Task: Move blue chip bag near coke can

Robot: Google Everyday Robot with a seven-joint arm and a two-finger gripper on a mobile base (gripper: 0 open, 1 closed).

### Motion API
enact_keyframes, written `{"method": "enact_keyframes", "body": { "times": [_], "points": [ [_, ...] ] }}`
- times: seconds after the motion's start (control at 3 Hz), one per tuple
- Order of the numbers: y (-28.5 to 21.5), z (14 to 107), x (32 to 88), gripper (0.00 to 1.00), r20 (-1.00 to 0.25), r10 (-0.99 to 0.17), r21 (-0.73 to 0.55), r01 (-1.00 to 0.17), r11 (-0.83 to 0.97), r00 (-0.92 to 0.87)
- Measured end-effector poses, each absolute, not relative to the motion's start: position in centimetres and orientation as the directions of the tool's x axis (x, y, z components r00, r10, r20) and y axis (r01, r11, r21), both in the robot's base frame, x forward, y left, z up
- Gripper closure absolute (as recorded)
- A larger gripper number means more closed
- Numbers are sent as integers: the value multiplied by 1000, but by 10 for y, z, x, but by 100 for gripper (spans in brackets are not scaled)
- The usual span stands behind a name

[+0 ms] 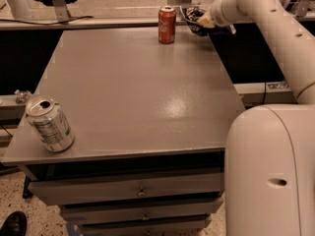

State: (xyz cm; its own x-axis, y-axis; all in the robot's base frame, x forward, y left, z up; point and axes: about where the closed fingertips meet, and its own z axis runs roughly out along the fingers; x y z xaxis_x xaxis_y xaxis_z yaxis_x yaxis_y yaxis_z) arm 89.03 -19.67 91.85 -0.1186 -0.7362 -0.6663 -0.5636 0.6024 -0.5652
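The coke can [167,24], red with white script and a silver top, stands upright at the far edge of the grey table [133,87]. My gripper [201,21] is at the table's far right corner, just right of the can. It is shut on the blue chip bag [193,17], a dark crinkled bag with white patches. The bag hangs at the table's edge, about a can's width from the coke can. The gripper hides part of the bag.
A silver can with grey-green print [49,124] stands upright at the near left corner of the table. My white arm [275,23] reaches in from the right, and my base [270,171] fills the lower right. Drawers [140,191] sit under the table front.
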Motion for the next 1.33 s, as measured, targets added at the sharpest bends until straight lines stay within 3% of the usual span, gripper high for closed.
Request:
{"method": "enact_keyframes", "body": {
  "times": [1.33],
  "points": [
    [-138, 905, 893, 100, -710, -701, -513, -638, 574, -59]
  ]
}}
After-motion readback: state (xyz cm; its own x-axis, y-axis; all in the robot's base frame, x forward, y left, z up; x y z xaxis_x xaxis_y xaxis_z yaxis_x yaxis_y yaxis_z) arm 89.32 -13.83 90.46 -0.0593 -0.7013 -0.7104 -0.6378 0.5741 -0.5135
